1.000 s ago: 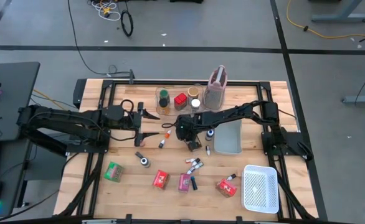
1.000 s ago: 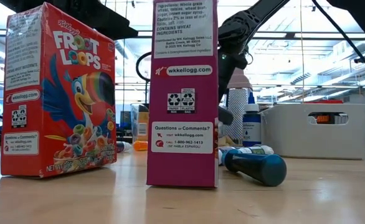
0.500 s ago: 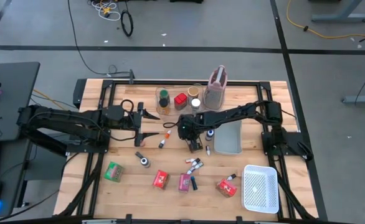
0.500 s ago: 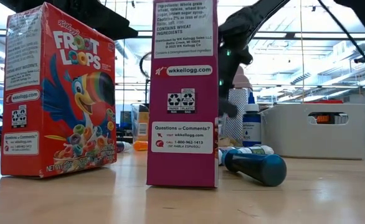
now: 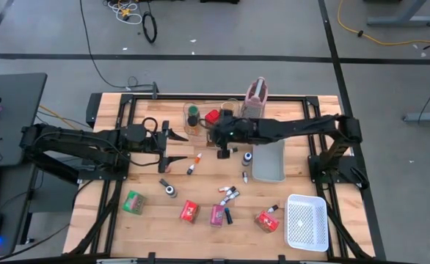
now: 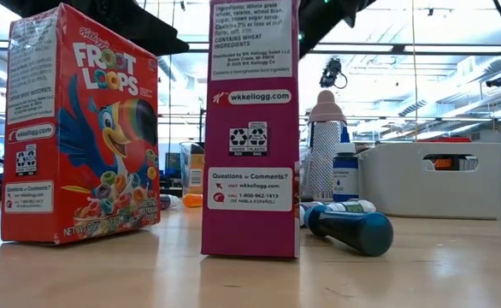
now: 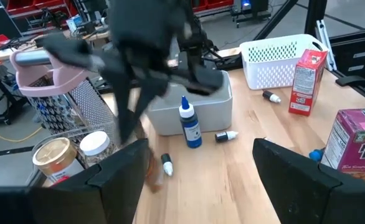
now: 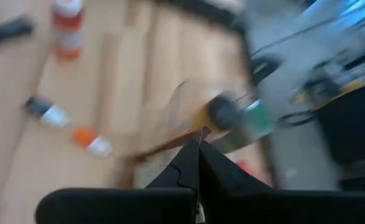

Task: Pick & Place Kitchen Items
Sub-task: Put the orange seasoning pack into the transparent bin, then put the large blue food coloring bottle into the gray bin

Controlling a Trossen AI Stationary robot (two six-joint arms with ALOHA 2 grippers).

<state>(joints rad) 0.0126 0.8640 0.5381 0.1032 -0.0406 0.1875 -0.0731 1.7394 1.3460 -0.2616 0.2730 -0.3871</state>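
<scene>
My right gripper (image 5: 223,152) hangs over the middle of the table with its jaws pressed together on a thin brown item — the right wrist view shows it at the fingertips. It sits beside the clear bin (image 5: 197,111) of jars, which I judge to be the drop spot. My left gripper (image 5: 177,146) waits at table's left, jaws wide and empty. The items remain scattered: small bottles (image 5: 229,193) mid-table, packets (image 5: 189,212) along the near edge, the mesh basket (image 5: 306,222) at the right corner. Only the high view maps this spread; the low view — blocked by a cereal box (image 6: 79,124) — shows little of either gripper. The left wrist view shows a blue-capped bottle (image 7: 189,122) upright before the grey tray (image 7: 217,106).
</scene>
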